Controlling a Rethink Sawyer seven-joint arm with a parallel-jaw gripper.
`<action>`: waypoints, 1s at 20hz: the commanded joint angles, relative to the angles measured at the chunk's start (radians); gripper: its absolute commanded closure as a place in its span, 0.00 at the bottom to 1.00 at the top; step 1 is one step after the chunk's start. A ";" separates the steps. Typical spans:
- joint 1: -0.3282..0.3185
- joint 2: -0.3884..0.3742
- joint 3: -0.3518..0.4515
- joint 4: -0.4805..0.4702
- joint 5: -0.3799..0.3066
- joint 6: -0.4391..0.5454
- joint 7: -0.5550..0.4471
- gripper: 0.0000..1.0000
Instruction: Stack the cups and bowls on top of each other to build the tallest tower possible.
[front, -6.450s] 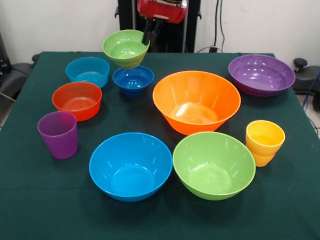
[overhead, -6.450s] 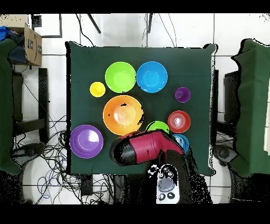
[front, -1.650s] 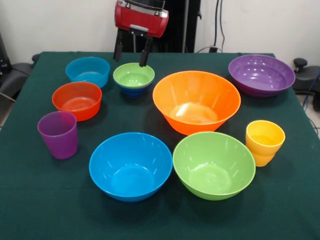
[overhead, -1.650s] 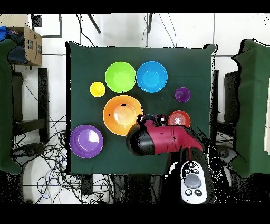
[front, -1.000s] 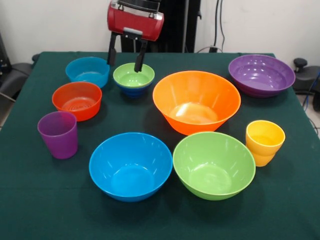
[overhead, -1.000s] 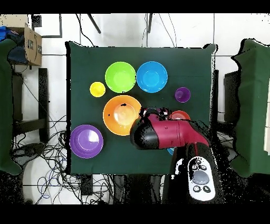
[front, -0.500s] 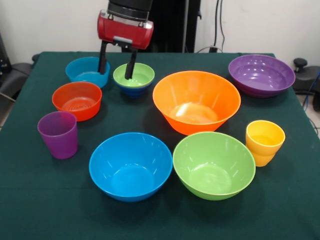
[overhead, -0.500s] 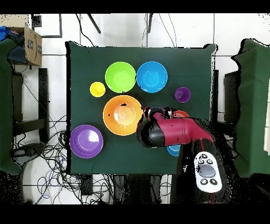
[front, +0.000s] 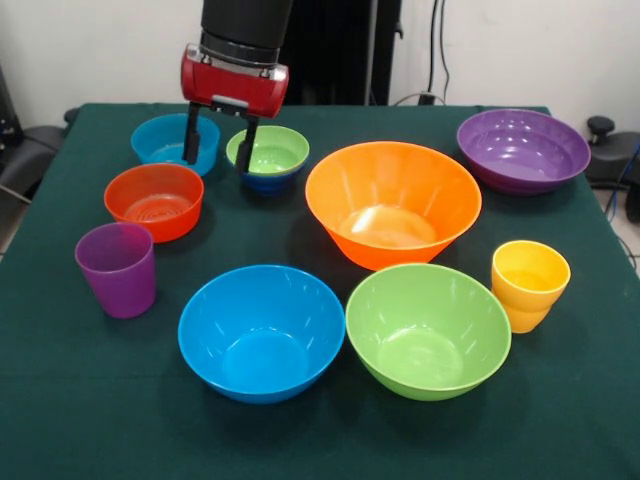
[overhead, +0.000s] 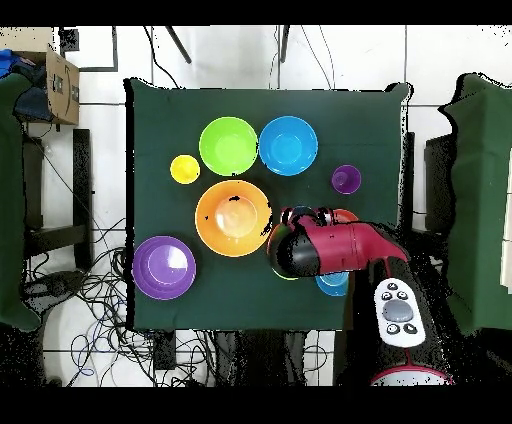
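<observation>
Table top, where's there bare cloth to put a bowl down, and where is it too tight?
Bare cloth runs along the near edge in front of the large blue bowl and large green bowl, and between the large orange bowl and the purple bowl. It is crowded around the claw, the light blue bowl, the small green bowl and the red-orange bowl.

You've got bright, even light w/ no dim corners in either view. In the front view a broad white glare patch sits on the inner floor of the large orange bowl (front: 392, 204), w/ smaller sheens inside the large blue bowl (front: 262, 331), large green bowl (front: 428, 329) and purple bowl (front: 522, 149). Shadows are soft and short, pooling just beside each bowl on the table (front: 90, 400), so light comes mostly from above. Focus is fair across the cloth; your overhead view reads softer, w/ less fine detail.
</observation>
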 joint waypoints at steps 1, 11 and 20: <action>-0.017 0.082 0.107 -0.057 -0.095 0.013 -0.097 0.00; -0.017 0.126 0.090 -0.087 -0.148 -0.015 -0.076 0.00; -0.011 0.150 0.080 -0.106 -0.182 -0.037 -0.054 0.00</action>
